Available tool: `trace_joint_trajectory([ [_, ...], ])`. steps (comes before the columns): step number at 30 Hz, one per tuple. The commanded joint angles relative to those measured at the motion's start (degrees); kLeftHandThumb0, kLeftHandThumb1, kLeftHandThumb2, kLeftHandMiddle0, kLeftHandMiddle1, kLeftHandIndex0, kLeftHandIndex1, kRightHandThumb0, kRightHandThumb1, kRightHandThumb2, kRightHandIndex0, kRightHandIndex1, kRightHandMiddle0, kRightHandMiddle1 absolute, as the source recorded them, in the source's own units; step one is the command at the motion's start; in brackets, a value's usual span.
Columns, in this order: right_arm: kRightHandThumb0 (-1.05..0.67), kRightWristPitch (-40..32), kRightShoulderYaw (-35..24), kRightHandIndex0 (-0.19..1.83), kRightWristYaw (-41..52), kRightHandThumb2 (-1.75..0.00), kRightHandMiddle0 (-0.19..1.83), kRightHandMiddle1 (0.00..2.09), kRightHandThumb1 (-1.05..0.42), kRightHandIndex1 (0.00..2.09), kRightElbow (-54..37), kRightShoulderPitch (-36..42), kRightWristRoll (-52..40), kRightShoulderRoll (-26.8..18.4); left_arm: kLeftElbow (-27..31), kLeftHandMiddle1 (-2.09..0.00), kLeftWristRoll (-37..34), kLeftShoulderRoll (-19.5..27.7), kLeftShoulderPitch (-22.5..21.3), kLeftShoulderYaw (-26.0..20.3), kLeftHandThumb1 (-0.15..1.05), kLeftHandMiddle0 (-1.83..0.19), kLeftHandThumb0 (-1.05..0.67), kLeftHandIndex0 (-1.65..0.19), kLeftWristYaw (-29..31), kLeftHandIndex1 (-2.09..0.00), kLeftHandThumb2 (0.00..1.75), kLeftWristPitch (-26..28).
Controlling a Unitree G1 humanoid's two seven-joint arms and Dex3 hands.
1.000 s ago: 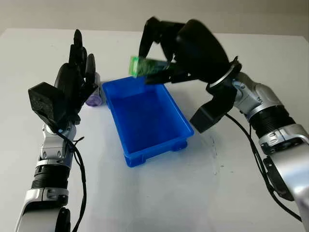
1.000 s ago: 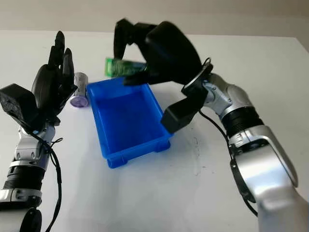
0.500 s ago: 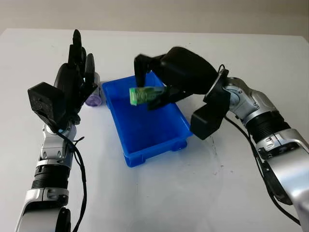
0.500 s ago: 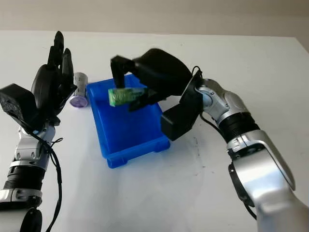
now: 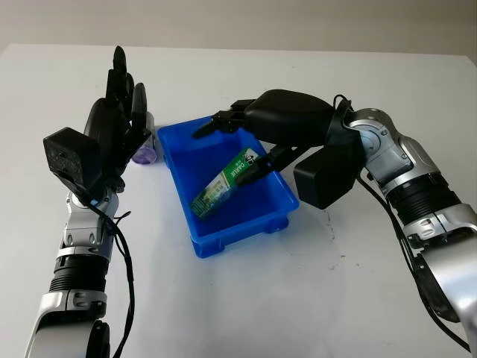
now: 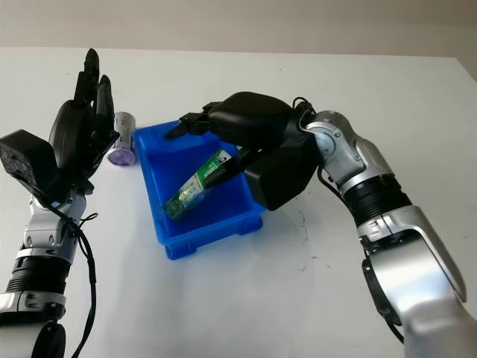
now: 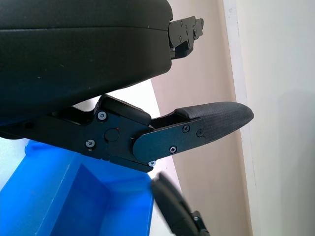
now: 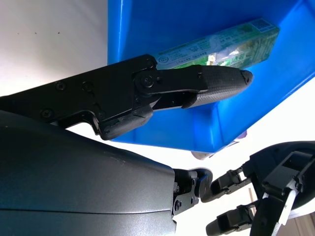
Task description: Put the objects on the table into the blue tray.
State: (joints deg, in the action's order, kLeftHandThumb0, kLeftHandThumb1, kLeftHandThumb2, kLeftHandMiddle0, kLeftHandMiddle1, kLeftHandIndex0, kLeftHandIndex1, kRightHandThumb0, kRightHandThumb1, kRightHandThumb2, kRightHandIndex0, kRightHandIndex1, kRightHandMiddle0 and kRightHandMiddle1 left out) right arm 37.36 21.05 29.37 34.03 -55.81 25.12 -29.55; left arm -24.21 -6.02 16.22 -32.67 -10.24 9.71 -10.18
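— Right hand [image 5: 246, 142]?
— Open over the blue tray [image 5: 253, 218]; I see the green box [image 5: 227, 183] released, lying tilted inside beneath its fingers.
— Left hand [image 5: 112, 127]?
— Raised, open, purple can [image 5: 144, 153] just beside it.

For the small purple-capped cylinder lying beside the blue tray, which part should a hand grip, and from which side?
Grip the cylinder across its round body, from above. It lies on its side with its purple end toward the camera, close to the blue tray wall, so fingers should close across that wall's direction. The raised, open left hand is nearest.
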Motion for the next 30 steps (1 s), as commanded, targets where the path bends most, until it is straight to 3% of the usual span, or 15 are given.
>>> trace_joint_trajectory([
  [1, -0.87, -1.2, -1.8, -0.13, 0.4, -0.44, -0.11, 0.03, -1.05, 0.0, -1.6, 0.7, -2.0, 0.0, 1.0, 0.0, 0.2, 0.3, 0.3, 0.1, 1.05, 0.19, -0.79, 0.19, 0.0, 0.0, 0.69, 0.2],
  [12, -0.9, -9.1, -11.8, -0.19, -8.6, -0.58, -0.19, 0.0, -1.05, 0.0, -4.2, 6.6, -10.3, 2.8, 1.0, 0.0, 0.9, 0.1, 0.4, 0.2, 1.05, 0.19, -0.8, 0.19, -0.6, 0.0, 0.69, 0.1],
  [19, -0.89, -21.0, -19.1, -0.19, -14.8, -0.68, -0.19, 0.0, -1.05, 0.0, -9.4, 13.4, -17.1, 6.5, 0.4, 0.0, 0.9, 0.1, 0.3, 0.2, 1.05, 0.19, -0.81, 0.19, -0.5, 0.0, 0.69, -0.5],
  [25, -0.81, -33.2, -25.5, -0.19, -19.8, -0.65, -0.19, 0.0, -1.05, 0.0, -16.1, 19.7, -25.5, 12.0, 0.0, 0.0, 1.0, 0.3, 0.1, 0.1, 1.05, 0.19, -0.82, 0.19, -0.4, 0.0, 0.69, -0.3],
  [30, -0.76, -36.3, -27.9, -0.19, -22.8, -0.71, -0.19, 0.0, -1.05, 0.0, -17.5, 22.5, -27.5, 13.7, -0.5, 0.0, 0.8, 0.3, -0.3, 0.1, 1.05, 0.19, -0.82, 0.19, 0.1, 0.0, 0.69, -0.3],
])
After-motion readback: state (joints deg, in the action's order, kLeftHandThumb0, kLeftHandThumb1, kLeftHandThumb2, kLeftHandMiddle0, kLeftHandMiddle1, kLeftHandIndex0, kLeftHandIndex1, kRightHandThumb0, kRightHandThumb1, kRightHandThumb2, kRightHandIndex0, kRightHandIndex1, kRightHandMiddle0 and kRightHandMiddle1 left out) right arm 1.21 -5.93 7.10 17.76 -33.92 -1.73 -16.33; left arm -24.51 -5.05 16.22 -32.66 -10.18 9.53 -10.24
